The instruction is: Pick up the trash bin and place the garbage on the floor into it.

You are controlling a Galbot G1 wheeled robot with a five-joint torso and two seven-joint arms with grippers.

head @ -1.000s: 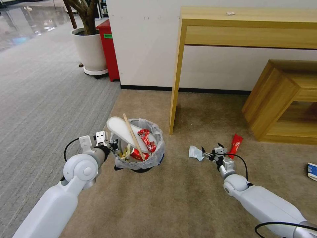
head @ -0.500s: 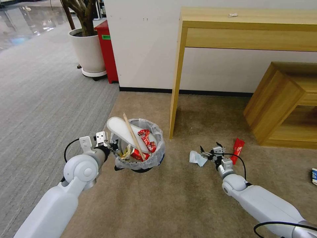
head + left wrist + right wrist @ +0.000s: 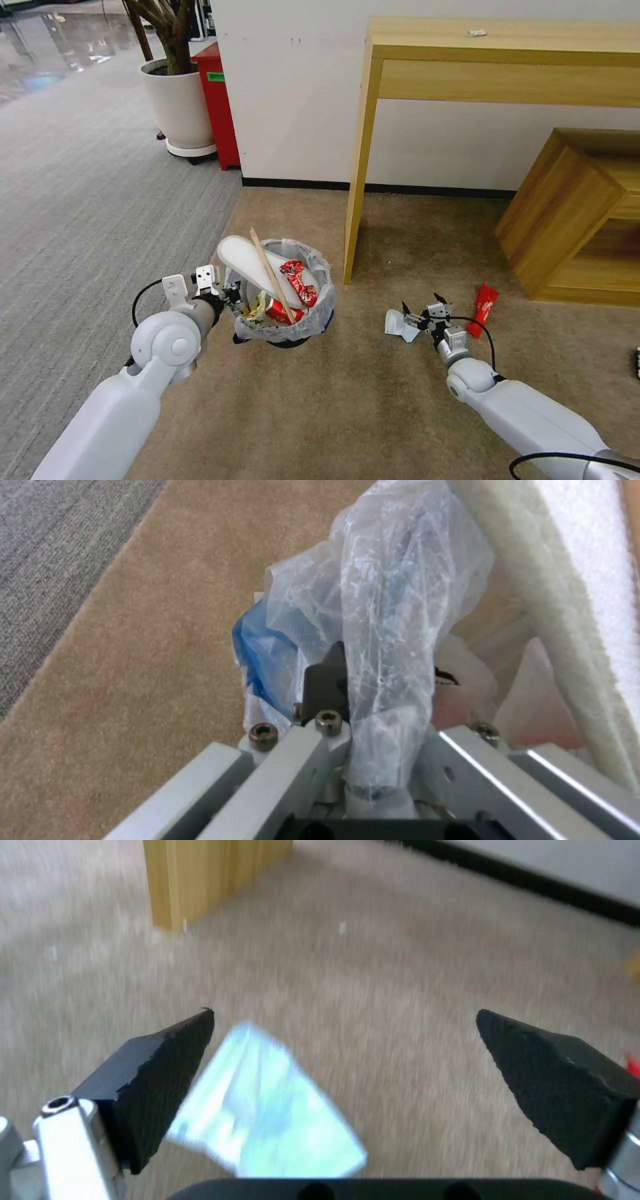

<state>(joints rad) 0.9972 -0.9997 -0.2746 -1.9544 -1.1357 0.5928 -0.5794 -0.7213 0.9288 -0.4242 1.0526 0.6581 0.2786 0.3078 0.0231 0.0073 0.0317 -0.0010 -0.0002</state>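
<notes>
The left pincer (image 3: 223, 293) is clamping the bagged rim of the trash bin (image 3: 283, 290), holding it just above the floor (image 3: 333, 400) so litter can drop in, while the right pincer (image 3: 419, 311) is spreading wide over a white wrapper (image 3: 399, 325) beside a red wrapper (image 3: 481, 308)

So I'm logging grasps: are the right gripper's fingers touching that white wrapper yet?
Apart. In the right wrist view the right gripper is wide open; the white wrapper lies on the floor behind the fingers, unpinched.
</notes>
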